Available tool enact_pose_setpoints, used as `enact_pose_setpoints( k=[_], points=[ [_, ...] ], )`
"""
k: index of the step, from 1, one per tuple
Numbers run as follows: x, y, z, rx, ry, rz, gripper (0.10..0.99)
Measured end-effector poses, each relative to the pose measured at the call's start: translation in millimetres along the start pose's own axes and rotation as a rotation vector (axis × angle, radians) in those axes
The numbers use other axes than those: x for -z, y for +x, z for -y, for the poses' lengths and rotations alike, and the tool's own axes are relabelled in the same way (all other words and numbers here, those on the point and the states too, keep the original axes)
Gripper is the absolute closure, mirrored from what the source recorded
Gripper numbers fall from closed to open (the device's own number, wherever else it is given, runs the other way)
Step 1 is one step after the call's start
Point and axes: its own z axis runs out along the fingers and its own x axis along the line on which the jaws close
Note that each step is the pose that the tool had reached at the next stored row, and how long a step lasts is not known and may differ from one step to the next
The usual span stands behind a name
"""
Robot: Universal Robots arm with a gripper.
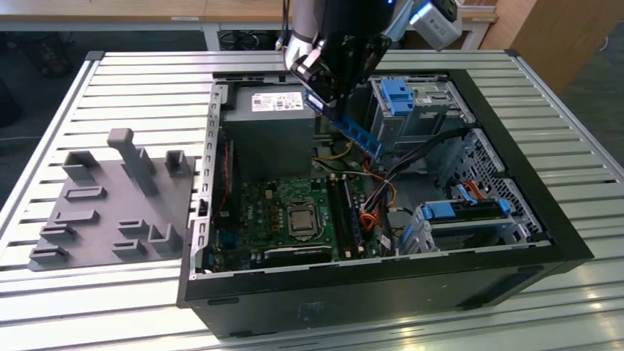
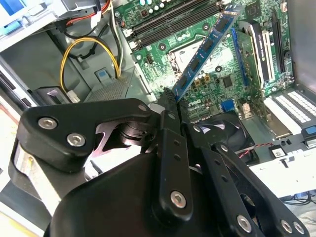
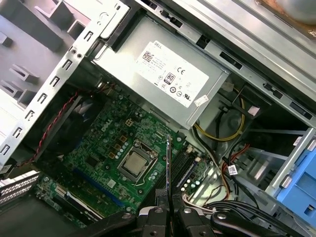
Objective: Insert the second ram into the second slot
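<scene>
Hand: the hand [image 2: 169, 98] is pinched narrow partway along the second ram [image 2: 205, 49].
Stick: the blue board juts from the fingertips, its long axis slanting down into the open computer case [image 1: 370, 300], touching nothing.
Slots: the memory slots [image 1: 346, 212] lie beneath its lower end, well apart.
Progress: not seated yet, I'd judge.

Bright, even overhead light fell on the slatted tabletop [image 1: 127, 80] in the exterior view, with pale glare on its near slats. Inside the computer case [image 1: 341, 300] it was dimmer and shadowed. In the second wrist view, the black fingers [image 2: 170, 148] and the second ram [image 2: 205, 52] caught soft highlights.
</scene>
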Motion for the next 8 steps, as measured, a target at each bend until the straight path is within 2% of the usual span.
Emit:
enact_pose_setpoints(
  k=[8],
  points=[
    [0.0, 0.0, 0.0, -0.034, 0.0, 0.0008, 0.949]
  ],
)
